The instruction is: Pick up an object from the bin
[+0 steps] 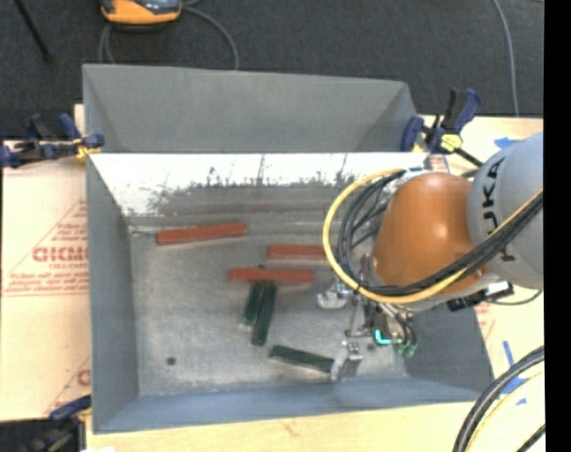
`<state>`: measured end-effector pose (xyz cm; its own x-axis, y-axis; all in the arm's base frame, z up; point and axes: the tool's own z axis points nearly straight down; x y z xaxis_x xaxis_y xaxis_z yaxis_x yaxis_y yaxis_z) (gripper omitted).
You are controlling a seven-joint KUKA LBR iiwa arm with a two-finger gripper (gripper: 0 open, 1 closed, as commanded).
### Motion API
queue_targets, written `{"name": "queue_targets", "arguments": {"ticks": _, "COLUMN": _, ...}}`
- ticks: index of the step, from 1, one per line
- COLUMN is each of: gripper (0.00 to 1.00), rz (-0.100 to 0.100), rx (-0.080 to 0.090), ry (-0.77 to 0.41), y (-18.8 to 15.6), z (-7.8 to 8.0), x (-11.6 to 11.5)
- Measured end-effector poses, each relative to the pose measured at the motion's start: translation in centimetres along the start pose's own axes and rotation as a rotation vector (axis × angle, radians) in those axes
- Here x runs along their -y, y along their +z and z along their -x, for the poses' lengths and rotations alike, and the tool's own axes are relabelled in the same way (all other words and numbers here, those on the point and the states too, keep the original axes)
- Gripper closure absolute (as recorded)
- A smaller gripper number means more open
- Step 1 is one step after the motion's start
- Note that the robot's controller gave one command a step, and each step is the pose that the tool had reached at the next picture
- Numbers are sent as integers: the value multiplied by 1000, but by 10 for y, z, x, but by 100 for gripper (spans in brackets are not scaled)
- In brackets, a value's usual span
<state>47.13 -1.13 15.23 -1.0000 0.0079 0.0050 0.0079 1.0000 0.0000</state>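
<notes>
As seen from above, bin: grey metal bin [111, 281] with sloping walls, a scuffed pale back wall and a speckled floor.
Arm: reaching in from the right, wrist under a rounded orange cover [427, 229], looped with black and yellow cables [347, 224].
Gripper: gripper [361, 351] low in the front right part of the bin, below the orange cover and close to the floor.
Claw state: cannot tell whether wide or narrow; tip too small and cluttered to read.
Nearest thing: dark green flat bar [301, 357] lying flat near the front wall, slightly slanted, right end just beside the gripper; touching or apart, cannot tell.
Green pair: two more dark green bars [260, 311] mid-floor, side by side and touching, running nearly top to bottom in the view, left of the gripper and apart from it.
Red bars: long red-brown bar [201, 234] along the foot of the back wall; short red bar [293, 250] to its right, right end hidden behind the cables; middle red bar [271, 274] just below that, lying just above the top of the green pair.
Speck: small dark speck [170, 362] on the floor at the front left, well apart from everything else.
</notes>
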Motion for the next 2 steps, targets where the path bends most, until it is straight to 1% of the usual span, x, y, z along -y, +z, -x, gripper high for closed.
{"name": "queue_targets", "arguments": {"ticks": 1, "gripper": 0, "rz": 0, "rx": 7, "ry": 0, "y": -3, "z": 2, "x": 0}}
{"name": "queue_targets", "arguments": {"ticks": 2, "gripper": 100, "rz": 1, "rx": 23, "ry": 58, "y": 77, "z": 7, "x": 3}}
